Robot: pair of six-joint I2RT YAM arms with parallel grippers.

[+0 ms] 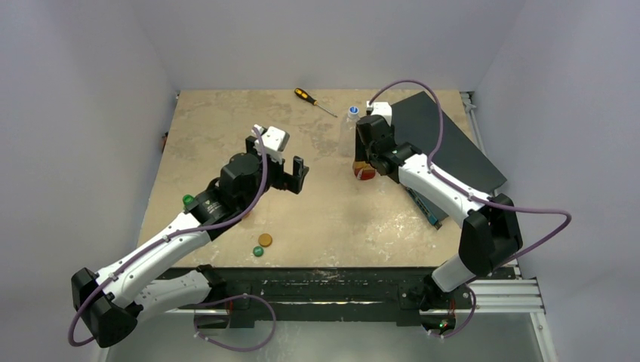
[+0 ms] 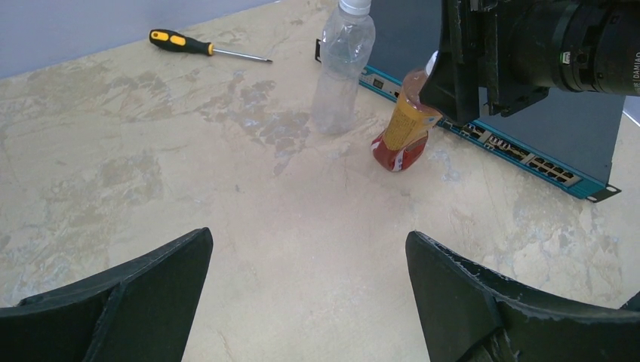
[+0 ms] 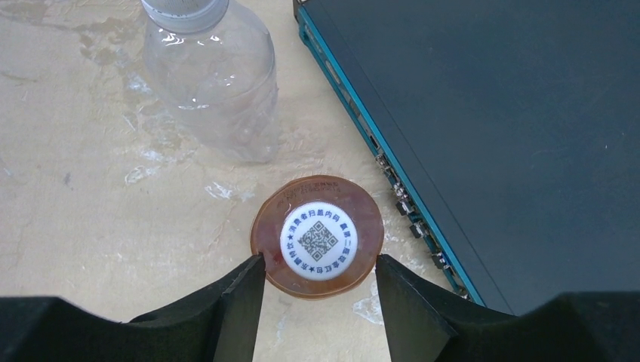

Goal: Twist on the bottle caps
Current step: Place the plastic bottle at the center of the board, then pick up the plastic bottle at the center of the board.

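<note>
1. Writing: white cap [image 3: 318, 241] on the amber bottle [image 3: 266, 226] shows a QR code ringed with Chinese characters, too small to read. "DAMIAO" on right arm motor [image 2: 581, 45].
2. Right gripper [image 3: 318, 262]: fingers parted wider than the cap, straddling it, clamping nothing.
3. Left gripper [image 2: 308, 237]: spread wide, empty.
4. Clear bottle [image 3: 215, 90]: whole, cap on.
5. Orange cap [image 1: 265, 240] and green cap [image 1: 258, 251] lie loose at the near table edge.

Black-and-orange screwdriver [image 1: 314, 101] lies flat at the far middle of the mottled beige table [image 1: 219, 128], handle to the left, tip pointing right and slightly nearer. Flat dark box [image 1: 445, 143] lies angled on the right side of the table, its blue ported edge facing left. Plain grey walls [image 1: 324, 38] behind and at both sides.
</note>
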